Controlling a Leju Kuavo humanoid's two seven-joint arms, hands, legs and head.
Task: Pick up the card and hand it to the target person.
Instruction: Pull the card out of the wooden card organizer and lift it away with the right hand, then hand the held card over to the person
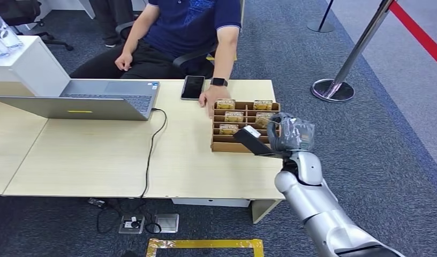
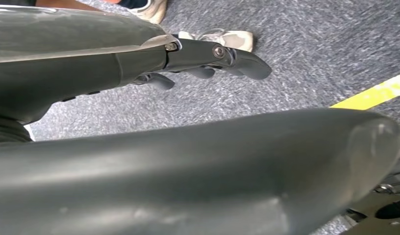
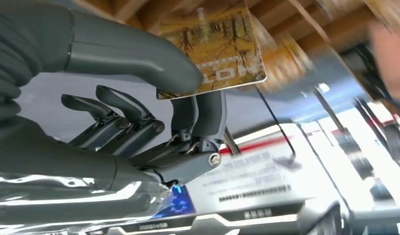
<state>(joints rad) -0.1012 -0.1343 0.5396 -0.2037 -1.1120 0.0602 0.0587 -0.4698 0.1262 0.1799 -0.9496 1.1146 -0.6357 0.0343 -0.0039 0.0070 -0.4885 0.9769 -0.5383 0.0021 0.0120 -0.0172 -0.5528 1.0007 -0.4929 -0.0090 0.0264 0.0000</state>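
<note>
Grey carpet (image 1: 366, 134) covers the floor, and a pale wood table (image 1: 98, 160) fills the left and middle of the head view; at the upper left sits an open laptop (image 1: 88, 101), with a black cable (image 1: 151, 155) running from it down to the table's near edge; just right of the laptop lies a dark phone (image 1: 193, 87); a person (image 1: 189, 27) in a dark blue shirt sits at the top middle, and the person's hand (image 1: 211, 97) rests at the back edge of a brown cardboard box (image 1: 227, 143) full of little slots with yellow cards in them; at the right of the box is the right hand (image 1: 289, 134); in the right wrist view the right hand pinches the card (image 3: 222, 54), a yellow one with trees on it, between its thumb and fingers (image 3: 200, 112), close to the box; the left hand (image 2: 198, 61) hangs over the carpet by a yellow line (image 2: 374, 93), its fingers loosely bent and apart, holding nothing.
</note>
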